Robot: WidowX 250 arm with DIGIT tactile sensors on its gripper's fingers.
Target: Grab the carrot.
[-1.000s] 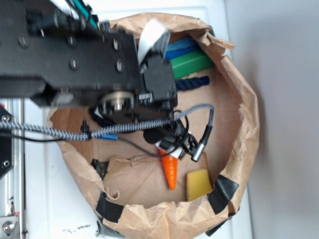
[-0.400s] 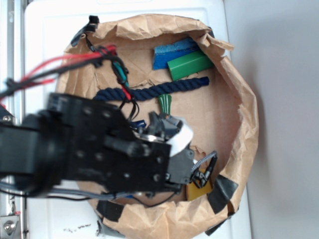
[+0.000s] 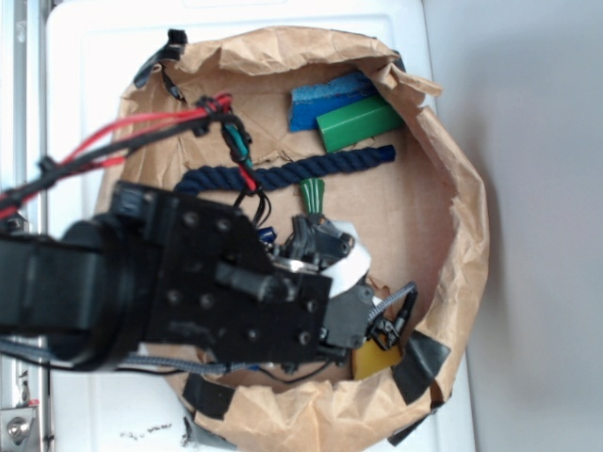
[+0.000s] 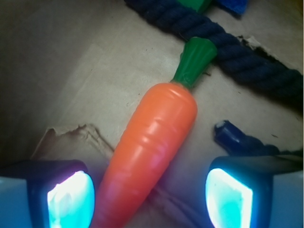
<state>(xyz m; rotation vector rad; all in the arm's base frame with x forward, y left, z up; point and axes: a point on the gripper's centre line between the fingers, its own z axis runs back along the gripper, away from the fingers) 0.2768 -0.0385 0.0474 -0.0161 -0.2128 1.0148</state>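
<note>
Gripper [image 4: 151, 194] jaws stand spread, one pad [image 4: 71, 197] low on the left of the wrist view and the other low on the right, with the lower body of the carrot [image 4: 154, 142] lying between them and neither pad touching it. In the exterior view the arm [image 3: 170, 292] covers most of the carrot; only the green stem [image 3: 313, 195] shows beyond the gripper, just below the rope [image 3: 292, 171]. The carrot lies flat on the brown paper floor of the bag [image 3: 462, 217], tilted so that its stem points up and right toward the rope and its narrow end runs down toward the left pad. It sits nearer the left pad than the right. Its skin is glossy with shallow ridges, so it is likely hard plastic, light, stiff and somewhat slippery. Its taper would tend to squeeze it out of a grip taken near the tip. The best hold is judged to be across the thick orange body just below the shoulder, with the pads square to its long axis. A green block [image 3: 360, 122] and a blue sponge [image 3: 325, 97] lie side by side at the far side of the bag. A yellow sponge [image 3: 377, 363] shows partly under the gripper cable.
</note>
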